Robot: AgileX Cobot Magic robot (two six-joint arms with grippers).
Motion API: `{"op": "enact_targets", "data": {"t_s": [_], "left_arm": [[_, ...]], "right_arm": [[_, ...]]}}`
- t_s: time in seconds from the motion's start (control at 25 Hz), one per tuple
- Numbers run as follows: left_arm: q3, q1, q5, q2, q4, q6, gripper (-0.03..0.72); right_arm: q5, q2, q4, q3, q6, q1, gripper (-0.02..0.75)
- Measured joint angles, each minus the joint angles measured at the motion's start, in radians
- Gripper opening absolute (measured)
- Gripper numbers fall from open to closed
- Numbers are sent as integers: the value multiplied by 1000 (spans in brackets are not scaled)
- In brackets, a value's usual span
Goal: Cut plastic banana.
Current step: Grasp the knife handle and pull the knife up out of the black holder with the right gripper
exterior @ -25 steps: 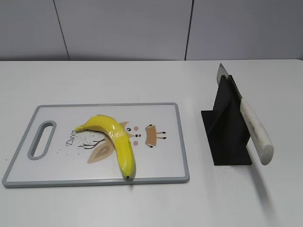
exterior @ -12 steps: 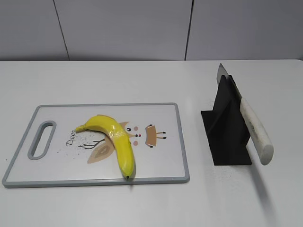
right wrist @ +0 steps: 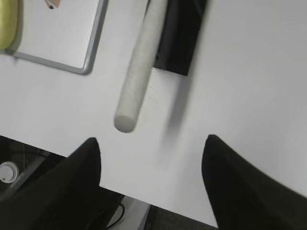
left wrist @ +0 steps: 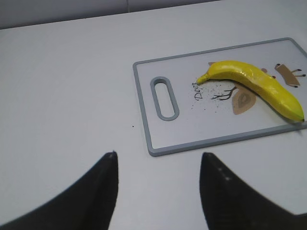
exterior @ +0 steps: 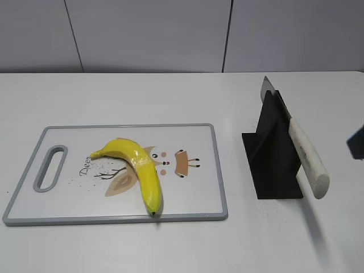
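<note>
Banana (left wrist: pixel 254 86) beyond open left gripper (left wrist: pixel 158 158)

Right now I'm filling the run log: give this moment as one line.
banana: whole, on cutting board | knife: in black stand, untouched | left gripper: open, empty | right gripper: open, empty, near knife handle

banana (exterior: pixel 142 168): glossy yellow plastic, smooth, catching highlights
cutting board (exterior: pixel 193 196): smooth white plastic face, printed cartoon, grey rim
knife handle (exterior: pixel 307 156): off-white, matt, smooth-looking
knife blade (exterior: pixel 266 86): bare grey metal, dull sheen
knife stand (exterior: pixel 273 153): matt black, plastic-looking
table (exterior: pixel 114 96): plain white, matt, smooth
left gripper (left wrist: pixel 158 191): fingers matt black
</note>
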Motion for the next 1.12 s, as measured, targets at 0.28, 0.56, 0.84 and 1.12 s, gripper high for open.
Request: {"op": "enact_targets", "data": {"t_s": [0.28, 0.56, 0.84, 1.12], "left_arm": [[0, 0, 0, 0, 0, 0, 525], [0, 0, 0, 0, 0, 0, 524], [0, 0, 0, 0, 0, 0, 524], [0, 0, 0, 0, 0, 0, 522]], "right_arm": [[-8, 260, 5, -133, 41, 50, 501], [-11, 451, 12, -166, 61, 50, 501], [-49, 592, 32, -166, 94, 50, 473], [-55, 625, 68, -166, 116, 48, 176]]}}
